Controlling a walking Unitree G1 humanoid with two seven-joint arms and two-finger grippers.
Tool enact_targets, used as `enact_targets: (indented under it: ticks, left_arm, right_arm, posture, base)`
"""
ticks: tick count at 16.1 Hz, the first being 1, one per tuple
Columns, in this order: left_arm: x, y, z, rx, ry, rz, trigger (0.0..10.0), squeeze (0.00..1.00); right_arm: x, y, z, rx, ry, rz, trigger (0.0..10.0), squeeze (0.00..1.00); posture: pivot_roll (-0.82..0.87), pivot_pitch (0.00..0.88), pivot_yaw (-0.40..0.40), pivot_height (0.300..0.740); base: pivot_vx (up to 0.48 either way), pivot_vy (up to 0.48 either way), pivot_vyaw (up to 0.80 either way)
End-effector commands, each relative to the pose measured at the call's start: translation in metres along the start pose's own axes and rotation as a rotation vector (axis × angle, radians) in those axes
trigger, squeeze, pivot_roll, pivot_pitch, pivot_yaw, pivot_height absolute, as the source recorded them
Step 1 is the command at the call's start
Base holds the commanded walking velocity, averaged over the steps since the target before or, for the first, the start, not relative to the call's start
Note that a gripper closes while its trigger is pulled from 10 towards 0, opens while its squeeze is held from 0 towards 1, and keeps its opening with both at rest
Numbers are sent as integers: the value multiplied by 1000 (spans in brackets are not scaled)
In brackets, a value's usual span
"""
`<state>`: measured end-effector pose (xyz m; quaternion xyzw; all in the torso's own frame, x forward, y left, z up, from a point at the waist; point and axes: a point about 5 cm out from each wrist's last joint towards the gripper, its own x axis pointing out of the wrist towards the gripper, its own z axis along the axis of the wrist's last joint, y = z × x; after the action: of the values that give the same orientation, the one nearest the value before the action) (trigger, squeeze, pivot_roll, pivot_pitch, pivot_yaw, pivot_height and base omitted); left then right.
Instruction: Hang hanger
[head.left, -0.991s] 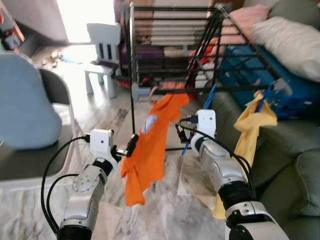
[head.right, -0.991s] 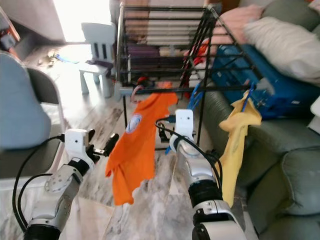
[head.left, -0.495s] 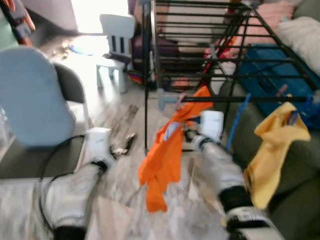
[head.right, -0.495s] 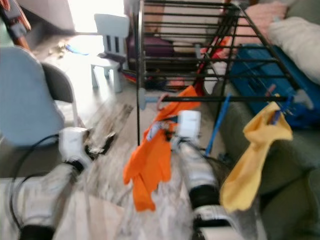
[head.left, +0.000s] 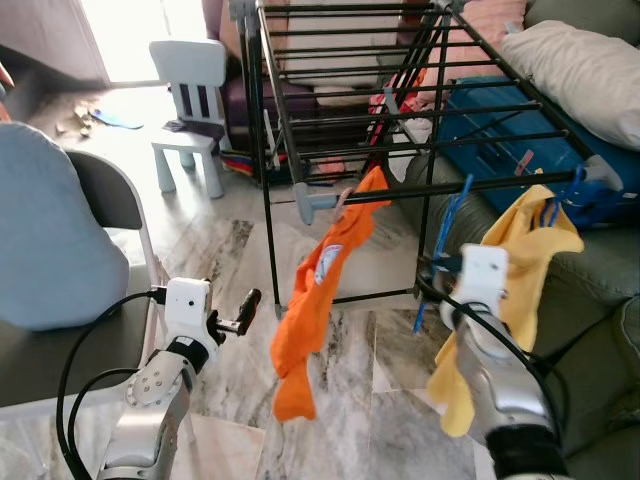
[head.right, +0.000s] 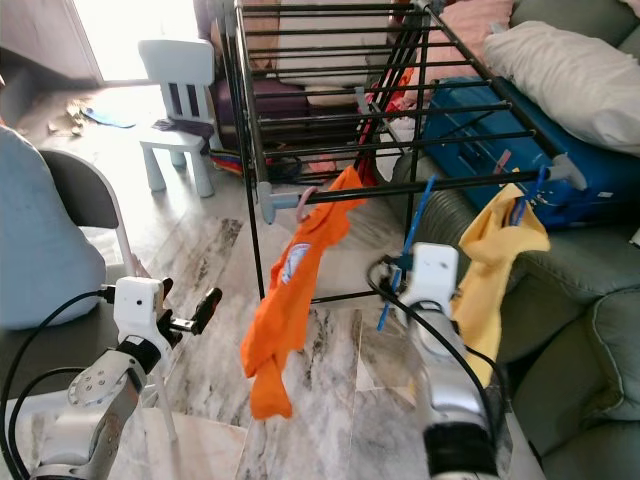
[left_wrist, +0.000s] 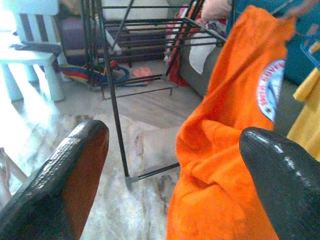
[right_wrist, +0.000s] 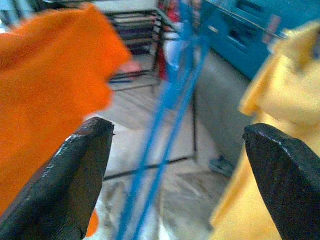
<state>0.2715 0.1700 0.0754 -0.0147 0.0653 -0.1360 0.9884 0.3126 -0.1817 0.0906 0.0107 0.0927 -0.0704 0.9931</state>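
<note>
Orange shirt (head.left: 315, 300) hangs on the rack between both empty, spread claws.

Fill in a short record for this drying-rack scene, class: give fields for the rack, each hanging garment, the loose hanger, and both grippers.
rack: black drying rack, standing on the marble floor
orange shirt: hangs from the rack's front bar
yellow garment: hangs from the same bar, on the robot's right
blue hanger: hangs bare between the two garments
left gripper: open, holding nothing, beside the orange shirt
right gripper: open, facing the blue hanger
</note>
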Motion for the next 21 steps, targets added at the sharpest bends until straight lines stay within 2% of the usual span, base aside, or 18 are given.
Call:
enact_targets:
  ticks: [1, 4, 7, 9, 13, 14, 16, 21]
  left_arm:
    - [2, 1, 7, 21, -28, -4, 10000, 0]
    - [5, 5, 6, -12, -37, 17, 10000, 0]
    - [4, -6, 0, -20, -30, -4, 10000, 0]
    - [1, -9, -8, -17, -16, 6, 10000, 0]
    - [2, -5, -5, 23, -17, 10, 10000, 0]
    - [4, -3, -3, 33, -17, 7, 10000, 0]
    - [7, -1, -1, 43, -21, 2, 10000, 0]
    - [13, 0, 3, 45, -41, 12, 10000, 0]
  right_arm:
    - [-2, -7, 7, 6, -12, -42, 10000, 0]
    - [-2, -1, 8, -11, 8, -17, 10000, 0]
    - [-2, 3, 6, -29, 19, 22, 10000, 0]
    - [3, 5, 8, -19, 19, 22, 10000, 0]
    - [11, 5, 7, 36, 29, -13, 10000, 0]
    - [12, 6, 8, 46, 22, -20, 10000, 0]
    - [13, 7, 8, 52, 18, -22, 10000, 0]
    - [16, 21, 4, 49, 41, 29, 10000, 0]
  posture:
    - [-76, 0, 48, 740]
    - [-101, 0, 34, 740]
    - [-103, 0, 7, 740]
    - [-99, 0, 8, 740]
    - [-76, 0, 26, 740]
    - [-73, 0, 62, 740]
    - [-79, 0, 68, 740]
    - [-97, 0, 63, 740]
  base:
    - [0, 0, 0]
    - [0, 0, 0]
    - [0, 0, 0]
    - [0, 0, 0]
    - [0, 0, 0]
    - [0, 0, 0]
    - [0, 0, 0]
    - [0, 0, 0]
